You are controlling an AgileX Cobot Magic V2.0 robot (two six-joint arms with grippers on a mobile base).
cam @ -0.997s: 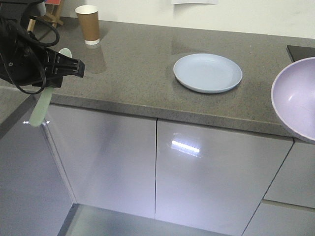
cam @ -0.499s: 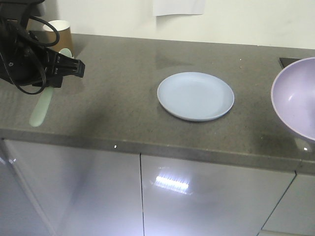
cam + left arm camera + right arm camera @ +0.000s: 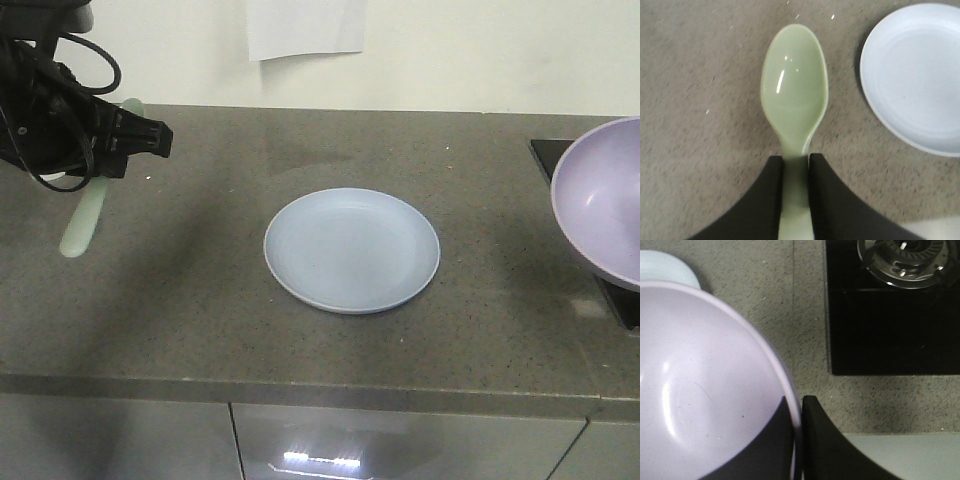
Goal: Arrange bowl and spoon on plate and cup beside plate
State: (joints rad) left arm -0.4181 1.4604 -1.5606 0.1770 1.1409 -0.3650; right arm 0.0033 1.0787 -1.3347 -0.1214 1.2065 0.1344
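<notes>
Plate top: the plate [image 3: 351, 250] lies open from above; I can come at it from either side.
Left side: bare counter [image 3: 200, 300] runs between plate and the spoon [image 3: 794, 85] that juts ahead of my left gripper [image 3: 795, 162].
Right side: the bowl [image 3: 700, 390], pinched by its rim in my right gripper [image 3: 799, 405], hangs wide over the counter strip beside the plate.
Far right: the hob [image 3: 890, 330] and its burner [image 3: 902, 260] bound that strip.
Back: the wall [image 3: 480, 50] closes the counter off.
Front: the counter is open along its near edge.
</notes>
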